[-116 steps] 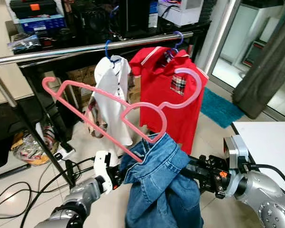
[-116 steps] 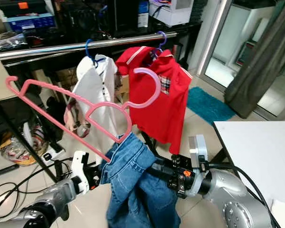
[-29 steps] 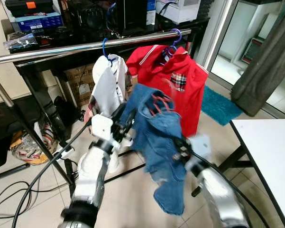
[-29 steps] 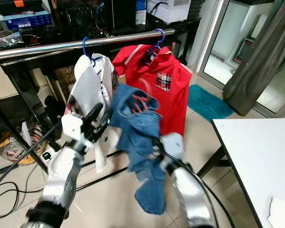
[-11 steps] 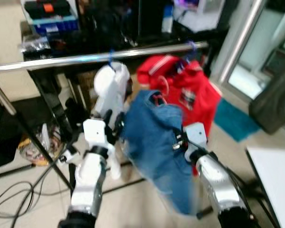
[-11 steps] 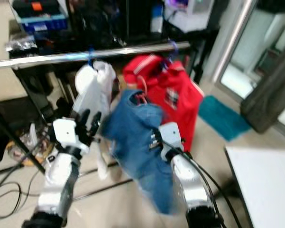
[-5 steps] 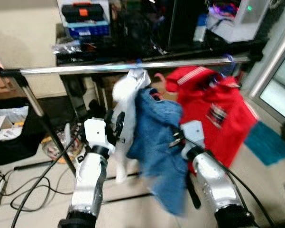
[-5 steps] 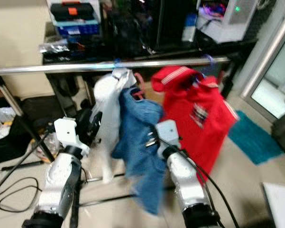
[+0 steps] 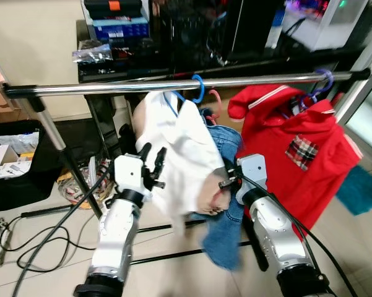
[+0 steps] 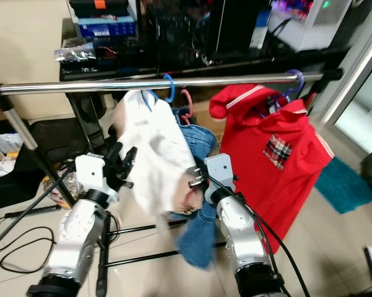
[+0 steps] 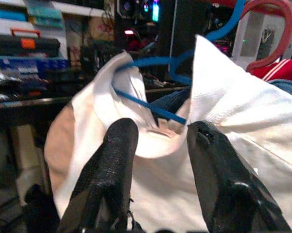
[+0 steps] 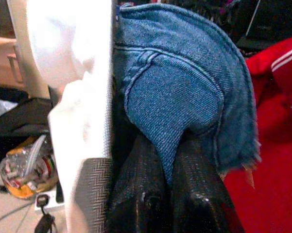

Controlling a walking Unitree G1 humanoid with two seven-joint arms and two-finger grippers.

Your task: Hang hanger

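Note:
A pair of blue jeans (image 9: pixel 226 185) hangs on a pink hanger whose hook (image 9: pixel 213 102) sits just under the chrome rail (image 9: pixel 111 86). My right gripper (image 12: pixel 167 145) is shut on a fold of the denim (image 12: pixel 184 87), partly hidden behind a white shirt (image 9: pixel 176 154). That shirt hangs from a blue hanger (image 9: pixel 198 86) on the rail and billows in front of the jeans. My left gripper (image 9: pixel 153 154) is open right at the shirt's left side, and its fingers (image 11: pixel 116 150) frame a fold of the shirt.
A red polo shirt (image 9: pixel 297 148) hangs at the rail's right end. The rack's slanted leg (image 9: pixel 56 142) stands at the left, with cables and a bag (image 9: pixel 71 185) on the floor. A dark table with boxes (image 9: pixel 121 28) stands behind the rail.
The white shirt has swung out in front of the jeans, covering most of them. The camera has shifted a little; the right gripper keeps its hold on the denim.

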